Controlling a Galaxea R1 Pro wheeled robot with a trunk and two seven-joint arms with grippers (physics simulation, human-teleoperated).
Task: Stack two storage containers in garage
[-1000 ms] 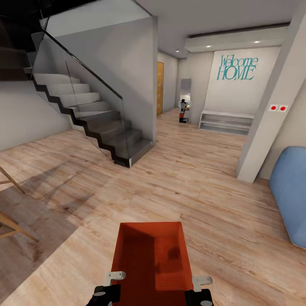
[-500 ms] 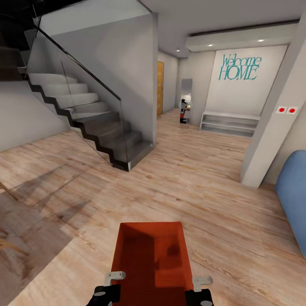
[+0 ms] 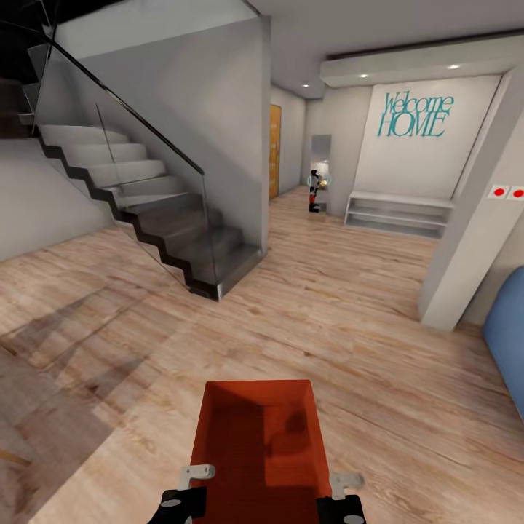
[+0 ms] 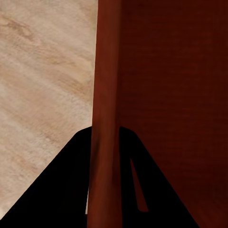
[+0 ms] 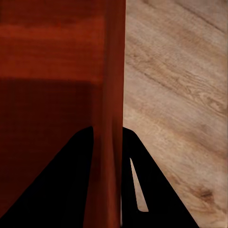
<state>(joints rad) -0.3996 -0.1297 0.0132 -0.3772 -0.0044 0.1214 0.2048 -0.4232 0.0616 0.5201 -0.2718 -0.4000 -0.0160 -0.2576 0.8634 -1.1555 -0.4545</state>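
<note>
left claw [image 3: 191, 486]: black body, pale grey fingers | right claw [image 3: 342, 495]: same | wrist views: black finger silhouettes

A bin [image 3: 258, 444] is sitting low in front, over the plank floor [image 3: 349, 313]. Stairs [image 3: 145, 211] are rising ahead to the left, a pillar [image 3: 473, 218] is standing to the right, and a shelf [image 3: 397, 211] is lying beyond against the far wall.

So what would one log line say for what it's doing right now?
carrying storage container | left gripper on left wall | right gripper on right wall | wood floor | staircase ahead-left
</note>
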